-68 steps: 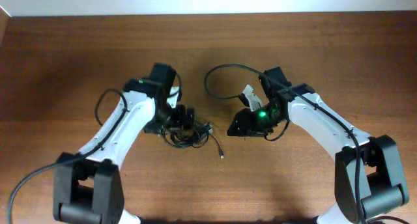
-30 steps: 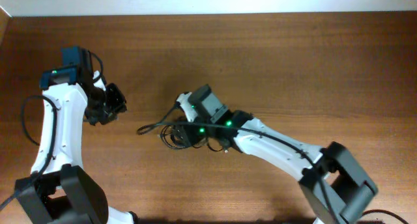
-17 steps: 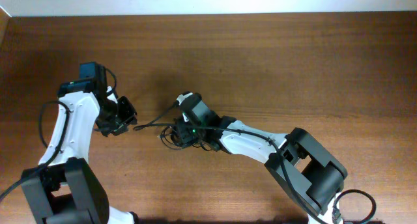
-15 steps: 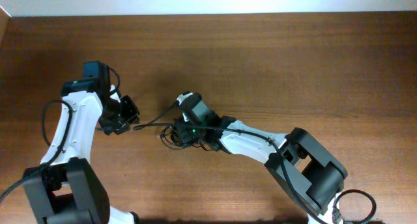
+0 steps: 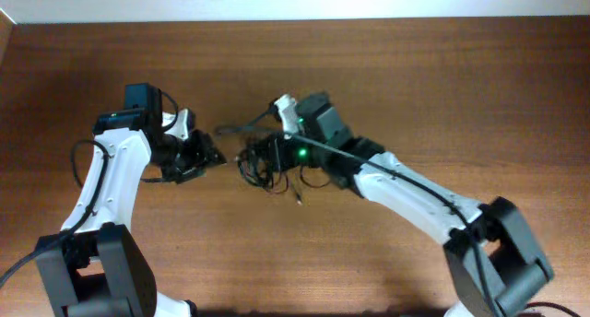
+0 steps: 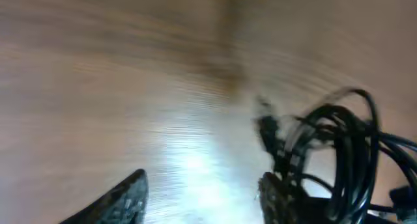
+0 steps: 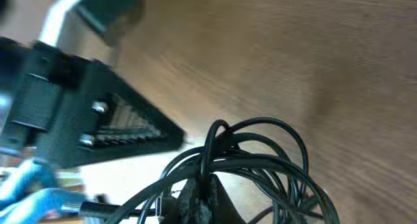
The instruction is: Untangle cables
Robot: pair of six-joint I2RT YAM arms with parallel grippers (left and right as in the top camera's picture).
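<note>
Motion blur smears the counter (image 6: pixel 130 87) around the cables (image 6: pixel 342 155), whose loops run off the left wrist view's right edge.

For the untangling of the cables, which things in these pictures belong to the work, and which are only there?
Belong to the job: cables; right gripper, shut on them; left gripper, open beside them.
Only there: table; pale strip behind it.

Yours, two arms, left arm (image 5: pixel 111 183) and right arm (image 5: pixel 415 193): white shells, black joints, black cable loops; green light (image 5: pixel 301 153) at right wrist.
</note>
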